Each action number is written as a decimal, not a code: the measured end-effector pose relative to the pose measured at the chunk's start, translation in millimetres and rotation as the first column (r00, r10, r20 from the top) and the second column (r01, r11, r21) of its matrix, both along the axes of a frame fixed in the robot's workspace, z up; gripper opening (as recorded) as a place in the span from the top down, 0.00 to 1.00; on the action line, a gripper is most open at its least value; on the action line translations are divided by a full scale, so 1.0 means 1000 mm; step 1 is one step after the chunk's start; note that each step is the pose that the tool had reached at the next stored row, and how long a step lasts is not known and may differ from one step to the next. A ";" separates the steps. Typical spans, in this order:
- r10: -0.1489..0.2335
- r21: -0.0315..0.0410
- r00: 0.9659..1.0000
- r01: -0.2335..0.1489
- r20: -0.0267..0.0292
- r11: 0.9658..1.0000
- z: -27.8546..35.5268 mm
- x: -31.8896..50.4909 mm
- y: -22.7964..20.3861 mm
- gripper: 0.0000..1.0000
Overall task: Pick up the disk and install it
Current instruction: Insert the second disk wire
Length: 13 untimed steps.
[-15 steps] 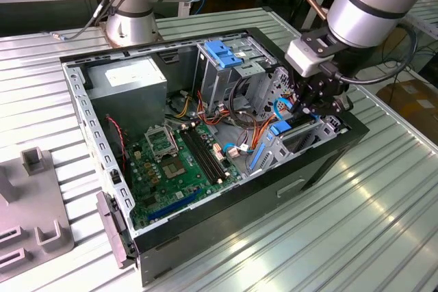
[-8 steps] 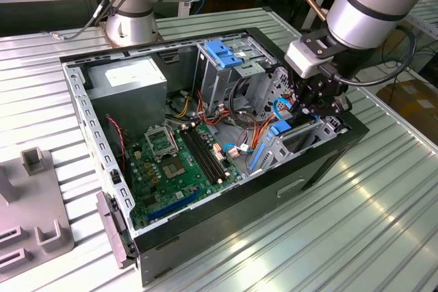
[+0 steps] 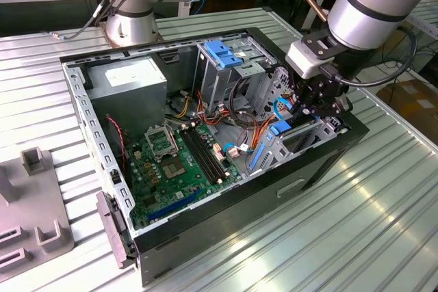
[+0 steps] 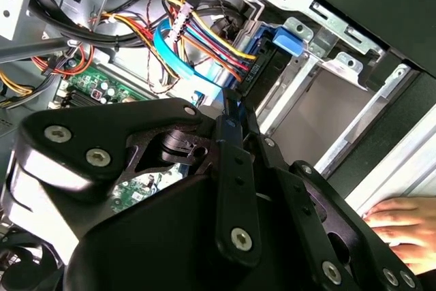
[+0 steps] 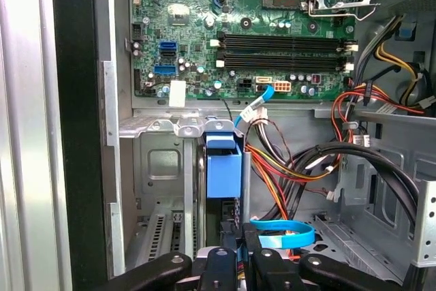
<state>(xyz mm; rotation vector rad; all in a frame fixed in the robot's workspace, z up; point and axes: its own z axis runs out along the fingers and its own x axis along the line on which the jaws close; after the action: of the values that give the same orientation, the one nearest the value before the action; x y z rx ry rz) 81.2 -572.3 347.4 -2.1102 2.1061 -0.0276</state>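
The disk [image 3: 280, 128] stands on edge in the lower bay at the front of the open computer case [image 3: 226, 237], with its blue carrier end [image 5: 223, 168] facing up out of the slot. In the second wrist view the blue carrier [image 4: 286, 40] sits against the silver bay frame. My gripper [image 3: 316, 111] hangs inside the case directly over the disk. Its black fingers [image 4: 230, 168] are closed on the disk's end, with the disk between them. In the first wrist view the gripper [image 5: 238, 257] lines up with the disk's dark edge.
Coloured cables [image 5: 286, 168] and a blue data cable [image 5: 283, 233] crowd the space beside the bay. The motherboard [image 3: 174, 162], grey power supply [image 3: 130, 80] and drive cage with its blue latch [image 3: 222, 52] occupy the case. A person's hand [image 4: 402, 226] rests outside the case. A grey fixture [image 3: 34, 217] sits at the exterior view's left.
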 end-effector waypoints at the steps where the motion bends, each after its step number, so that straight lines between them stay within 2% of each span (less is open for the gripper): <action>1: 0.000 0.000 1.000 0.000 0.000 1.000 -0.0003 0.0000 -0.0003 0.84; 6: 0.001 0.000 1.000 -0.001 0.000 1.000 -0.0015 0.0000 -0.0006 0.84; 7: 0.001 0.002 1.000 -0.001 0.000 1.000 -0.0021 0.0000 -0.0007 0.84; 13: 0.001 0.004 1.000 -0.001 0.000 1.000 -0.0018 0.0000 -0.0007 0.84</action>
<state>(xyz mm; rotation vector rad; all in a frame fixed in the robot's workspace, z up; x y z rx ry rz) 81.2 -573.0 345.6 -2.1091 2.1036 -0.0238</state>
